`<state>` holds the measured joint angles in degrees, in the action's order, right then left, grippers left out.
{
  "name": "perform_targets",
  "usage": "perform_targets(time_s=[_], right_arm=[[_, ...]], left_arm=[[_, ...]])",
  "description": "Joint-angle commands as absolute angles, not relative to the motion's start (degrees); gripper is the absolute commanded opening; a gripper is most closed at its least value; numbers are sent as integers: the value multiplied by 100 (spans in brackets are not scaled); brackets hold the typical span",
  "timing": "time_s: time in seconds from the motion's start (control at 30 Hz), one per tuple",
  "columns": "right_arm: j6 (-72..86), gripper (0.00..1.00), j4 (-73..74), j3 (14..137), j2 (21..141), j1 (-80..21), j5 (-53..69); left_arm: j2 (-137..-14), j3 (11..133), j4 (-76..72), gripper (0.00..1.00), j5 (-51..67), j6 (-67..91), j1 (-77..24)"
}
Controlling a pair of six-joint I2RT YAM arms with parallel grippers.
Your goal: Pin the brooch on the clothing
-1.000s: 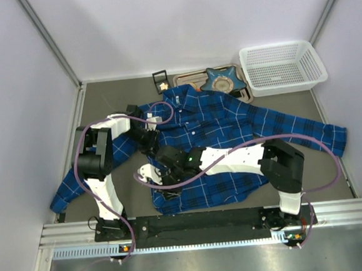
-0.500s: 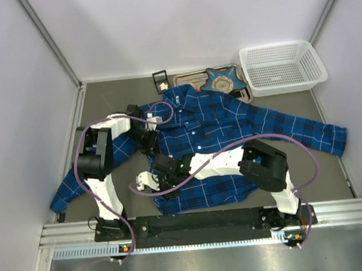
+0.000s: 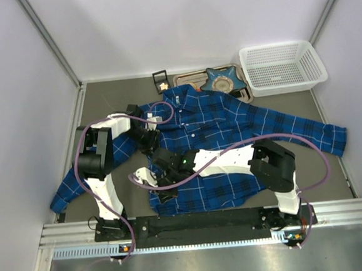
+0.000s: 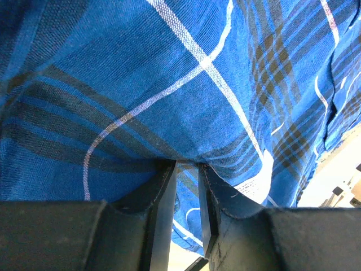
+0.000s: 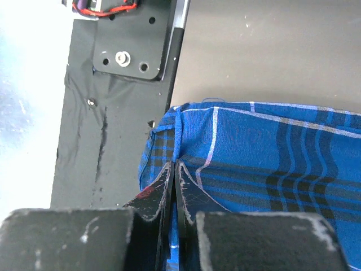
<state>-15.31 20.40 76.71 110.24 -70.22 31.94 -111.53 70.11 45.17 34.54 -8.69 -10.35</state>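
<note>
The brooch (image 3: 162,85), a tiny pale speck, sits in a small black case (image 3: 157,74) at the far edge of the table, just off the collar of the shirt (image 3: 242,121) and not touching it. The blue-navy plaid shirt lies spread front-up across the middle of the mat, one sleeve out to the R and the other trailing to the near-L corner. The L gripper (image 4: 186,165) is at the shirt's L side, below the shoulder, its jaws nearly together w/ a fold of cloth pinched btwn them. The R gripper (image 5: 174,165) is at the near-L hem, fingers pressed closed on the fabric edge, beside the black base plate (image 5: 121,73). The table (image 3: 103,104) is a dull grey-brown mat. At the back R stands a white mesh basket (image 3: 287,86). Next to it a blue star-shaped dish (image 3: 222,79) rests on a metal tray (image 3: 192,78). Plain pale walls (image 3: 178,22) box in three sides w/ aluminium posts (image 3: 48,42) at the corners, and an aluminium rail (image 3: 69,229) runs along the near edge.
</note>
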Motion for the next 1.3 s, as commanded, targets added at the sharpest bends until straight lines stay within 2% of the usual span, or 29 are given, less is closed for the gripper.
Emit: perform_targets(time_s=[0.0, 0.07, 0.1, 0.17, 0.2, 0.3, 0.33, 0.37, 0.43, 0.47, 0.6, 0.73, 0.83, 1.03, 1.13, 1.27], right_arm=[[-1266, 0, 2038, 8120, 11274, -7031, 4069], [-1248, 1, 2135, 8278, 11513, -7031, 4096], [-1222, 11, 2188, 8436, 11757, -7031, 4087], [-1204, 17, 2320, 8569, 11935, -7031, 4061], [-1204, 24, 2338, 8595, 11988, -7031, 4017], [-1248, 27, 2434, 8526, 11997, -7023, 3955], [-1274, 28, 2452, 8499, 11893, -7014, 3955], [-1327, 36, 2496, 8403, 11805, -6979, 3955], [-1283, 43, 2522, 8315, 11367, -6769, 4069], [-1214, 50, 2627, 8271, 11190, -6646, 4156], [-1414, 61, 3250, 8165, 10031, -5987, 4482], [-2046, 64, 4339, 7893, 9002, -5038, 4448], [-2758, 63, 5210, 7411, 8465, -4186, 3869], [-3699, 56, 5642, 6039, 8086, -2471, 2639], [-3893, 55, 5879, 5801, 7885, -1970, 2347], [-4514, 62, 6712, 5547, 7237, -1618, 2680]], left_arm=[[-11619, 6847, 3700, 30, 2408, -1239, -1090], [-11602, 6838, 3709, 30, 2382, -1239, -1090], [-11602, 6838, 3709, 30, 2382, -1248, -1090], [-11602, 6838, 3718, 31, 2347, -1239, -1090], [-11593, 6829, 3718, 31, 2338, -1257, -1090], [-11584, 6829, 3753, 31, 2320, -1274, -1090], [-11584, 6829, 3762, 31, 2320, -1283, -1090], [-11558, 6838, 3770, 32, 2329, -1283, -1090], [-11488, 6838, 3779, 34, 2355, -1301, -1081], [-11444, 6864, 3762, 36, 2399, -1292, -1081], [-11041, 7048, 3972, 47, 2645, -1397, -1072], [-10601, 7338, 4350, 52, 2830, -1634, -1072], [-10135, 7330, 4579, 54, 3092, -2012, -1046], [-9326, 6681, 4894, 55, 3559, -2925, -967], [-8668, 6259, 5360, 56, 4165, -4311, -967], [-7316, 5442, 6184, 59, 4448, -6175, -1150]])
